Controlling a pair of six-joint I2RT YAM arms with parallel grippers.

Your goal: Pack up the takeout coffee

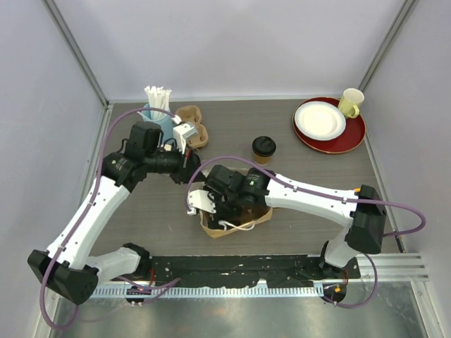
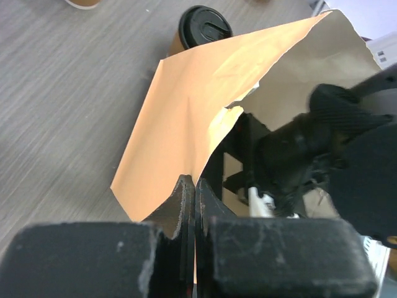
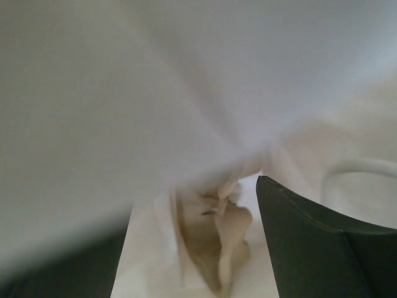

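Takeout coffee cup [image 1: 263, 148], small, brown kraft paper under a round black plastic lid, stands upright at centre frame in the overhead view, with both arms at the crumpled brown paper bag [image 1: 213, 229] just below it. The left gripper [image 2: 189, 197] is clamped tight, black fingertips pinching the bag's smooth tan rim and holding its mouth up. The right gripper [image 3: 192, 242] is plunged inside the bag, dark fingers spread wide with only blurred, creased paper between them. The cup sits beyond the bag's far wall, clear of both grippers, on the grey wood-grain table [image 1: 148, 211].
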